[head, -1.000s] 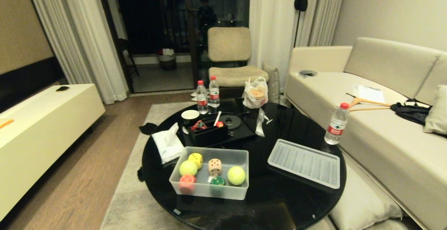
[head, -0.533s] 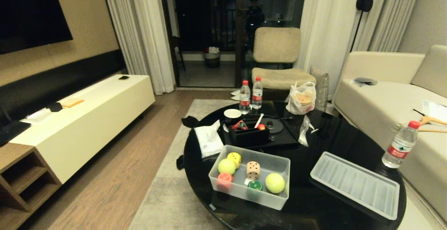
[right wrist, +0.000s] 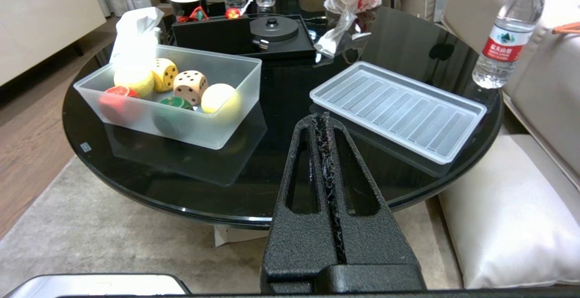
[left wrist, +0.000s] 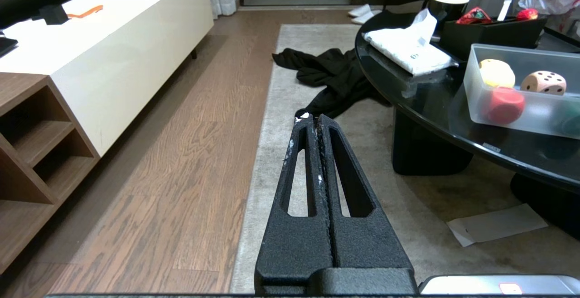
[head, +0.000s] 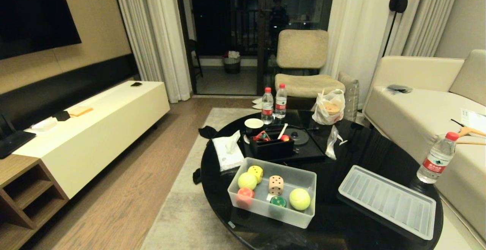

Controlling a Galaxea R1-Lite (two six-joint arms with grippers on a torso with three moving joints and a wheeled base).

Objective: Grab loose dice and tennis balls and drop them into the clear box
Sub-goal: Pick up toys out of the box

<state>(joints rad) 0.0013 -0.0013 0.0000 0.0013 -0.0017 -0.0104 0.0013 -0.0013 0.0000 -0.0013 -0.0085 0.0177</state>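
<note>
With both the left gripper (left wrist: 312, 119) and right gripper (right wrist: 320, 117) pressed together and empty, and the dice (head: 275, 184) and tennis balls (head: 299, 199) already seen inside the clear box (head: 303, 174) on the table (head: 364, 151), a needless regrasp could be risked, knocking pieces out.

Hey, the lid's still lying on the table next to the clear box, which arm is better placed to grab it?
Probably the right. The right gripper points over the table edge at the lid, which lies right of the clear box. The left gripper hangs over the rug, off the table's left side.
</note>
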